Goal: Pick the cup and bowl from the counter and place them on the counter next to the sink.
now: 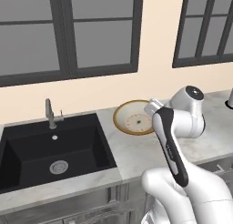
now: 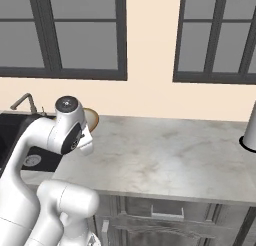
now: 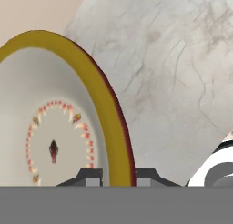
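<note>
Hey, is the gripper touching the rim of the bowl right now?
Touching. In the hand view, the gripper has one finger on each side of the bowl rim, with the yellow-tan edge between them and a small gap visible at the left finger.

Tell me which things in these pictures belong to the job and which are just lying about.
Job:
- wide tan-rimmed round bowl, its rim between the hand's fingertips
- light grey marbled stone counter
- black recessed sink

Lying about:
- grey metal angular faucet
- grey cylinder on a dark base at the counter's far end
</note>
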### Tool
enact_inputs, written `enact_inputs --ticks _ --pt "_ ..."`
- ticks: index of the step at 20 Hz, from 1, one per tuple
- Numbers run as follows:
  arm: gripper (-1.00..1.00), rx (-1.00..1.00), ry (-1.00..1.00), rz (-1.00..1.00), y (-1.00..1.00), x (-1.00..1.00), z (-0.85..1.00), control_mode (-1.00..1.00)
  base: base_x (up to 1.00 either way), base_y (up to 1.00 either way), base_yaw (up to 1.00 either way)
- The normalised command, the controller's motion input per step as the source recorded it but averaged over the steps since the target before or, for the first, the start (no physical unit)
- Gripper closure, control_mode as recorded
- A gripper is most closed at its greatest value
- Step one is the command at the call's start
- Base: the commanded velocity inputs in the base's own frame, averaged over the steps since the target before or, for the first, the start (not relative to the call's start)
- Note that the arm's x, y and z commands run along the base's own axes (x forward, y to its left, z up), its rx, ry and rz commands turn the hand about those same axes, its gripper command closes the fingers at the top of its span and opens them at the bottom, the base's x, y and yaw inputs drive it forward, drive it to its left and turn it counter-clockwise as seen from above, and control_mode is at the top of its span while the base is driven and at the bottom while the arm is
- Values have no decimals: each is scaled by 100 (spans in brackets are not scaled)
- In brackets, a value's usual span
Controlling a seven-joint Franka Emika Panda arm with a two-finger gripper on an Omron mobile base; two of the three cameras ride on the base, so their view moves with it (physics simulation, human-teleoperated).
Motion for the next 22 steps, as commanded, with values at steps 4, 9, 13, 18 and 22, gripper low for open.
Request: enact_inputs --ticks 4,9,13,18,22 --pt "100 0 0 0 0 0 0 100 0 0 0" --pt "100 0 0 0 0 0 0 100 0 0 0" --pt "100 0 0 0 0 0 0 -100 0 0 0" --pt "100 0 6 -2 19 7 -6 -100 0 0 0" --pt "100 2 7 -1 17 38 -39 -100 0 0 0"
